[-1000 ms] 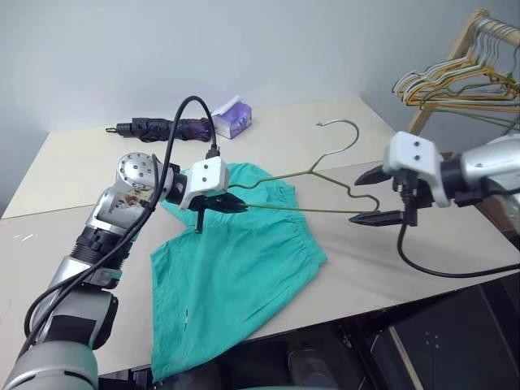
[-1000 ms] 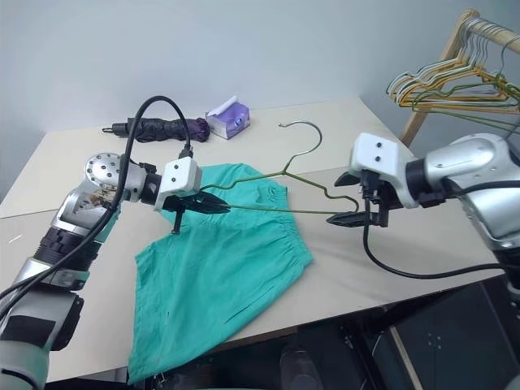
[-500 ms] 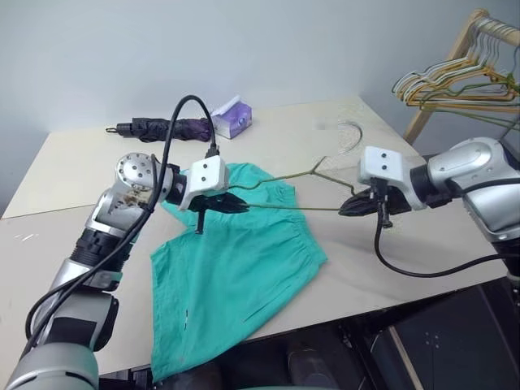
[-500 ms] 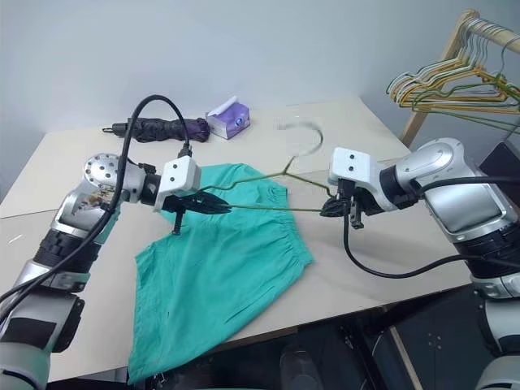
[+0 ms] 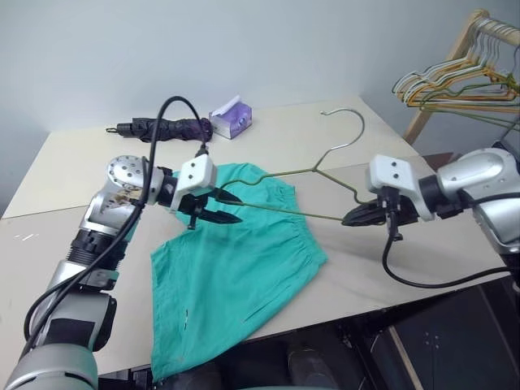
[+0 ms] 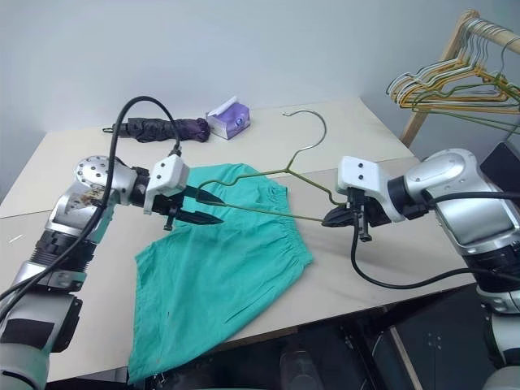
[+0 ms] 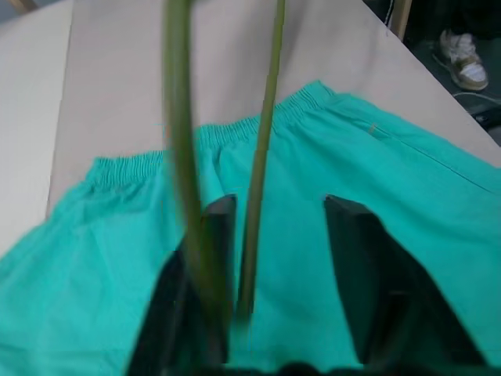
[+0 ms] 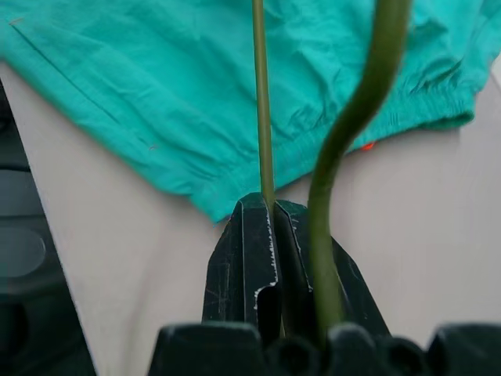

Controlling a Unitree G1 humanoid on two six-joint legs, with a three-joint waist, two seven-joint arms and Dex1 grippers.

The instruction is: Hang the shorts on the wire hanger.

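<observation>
**A:** Starting with the left eye view: how far along is the job looking?

**B:** Early. The shorts [image 5: 236, 268] are lying flat on the table [image 5: 65, 171], one leg drooping over the near edge, and no part of them is threaded on the wire hanger [image 5: 313, 191], which is hanging in the air above them. The right gripper [image 5: 363, 214] is pinching its right corner, fingers fully together. The left gripper [image 5: 221, 207] is sitting at the other corner with its fingers parted, so it is no longer clamping the wire. Draping the shorts over the bar is all still to do.

**A:** And against a second ago?

**B:** The hold is swapping sides. Back then the left fingers were clamped on the wire and the right ones were gaping beside the corner. The hook is also standing a little more upright.

**A:** Is the right eye view adding anything?

**B:** Same story; the umbrella [image 6: 158, 127] and tissue box [image 6: 227, 118] are lying untouched at the back, and the bunched hangers [image 6: 443, 81] are dangling on the rack.

**A:** Left wrist view?

**B:** Two black fingers [image 7: 368, 290] are standing apart, the wire running up between them close to one finger, green cloth beneath.

**A:** Right wrist view?

**B:** The fingers [image 8: 243, 258] are squeezing together on the thin straight wire, the hanger's bend curling just beside them, the elastic waistband below.
</observation>
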